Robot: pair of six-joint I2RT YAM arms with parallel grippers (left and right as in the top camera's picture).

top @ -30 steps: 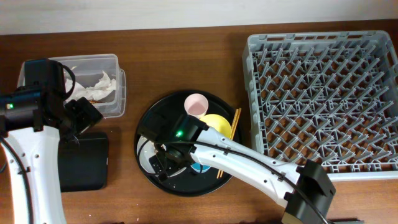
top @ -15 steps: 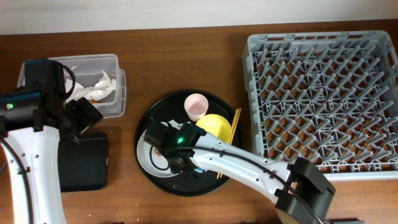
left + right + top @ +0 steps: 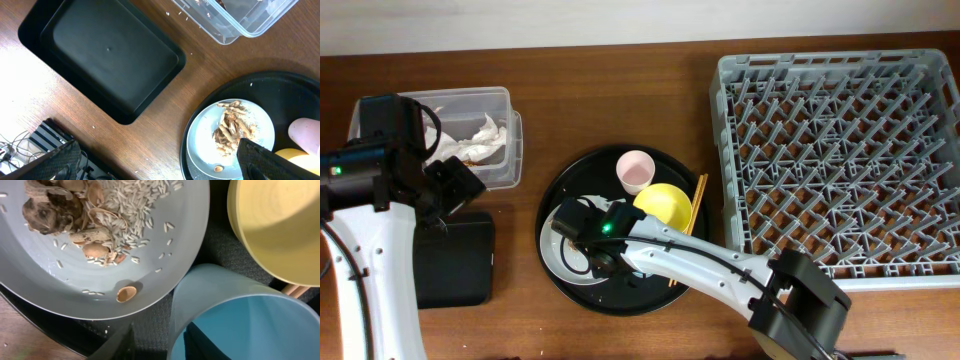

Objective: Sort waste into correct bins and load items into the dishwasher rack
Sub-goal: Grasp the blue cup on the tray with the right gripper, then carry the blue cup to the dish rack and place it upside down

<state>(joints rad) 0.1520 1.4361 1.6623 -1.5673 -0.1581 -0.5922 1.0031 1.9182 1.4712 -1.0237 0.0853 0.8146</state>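
On the round black tray (image 3: 560, 190) lie the grey-white plate (image 3: 165, 255) with beige-brown food scraps (image 3: 75, 210), the yellow bowl (image 3: 280, 225) and the light-blue cup (image 3: 240, 320). My right gripper (image 3: 160, 342) straddles the cup's wall, one finger inside the cup and the other outside, with a gap still showing between that finger and the wall. The pink cup (image 3: 635, 170) and chopsticks (image 3: 697, 205) sit towards the grey dishwasher rack (image 3: 840, 160). My left gripper (image 3: 160, 167) hangs wide open and holds nothing, above the table between the shallow black tray (image 3: 105, 55) and the plate (image 3: 200, 145).
The clear tub (image 3: 505, 100) at the back left holds crumpled white tissue (image 3: 485, 135). The shallow black tray (image 3: 455, 260) lies in front of it. The rack fills the right side of the table.
My right gripper has shifted from over the plate to the light-blue cup, and its jaws have narrowed round the cup's wall. The left arm has not moved.
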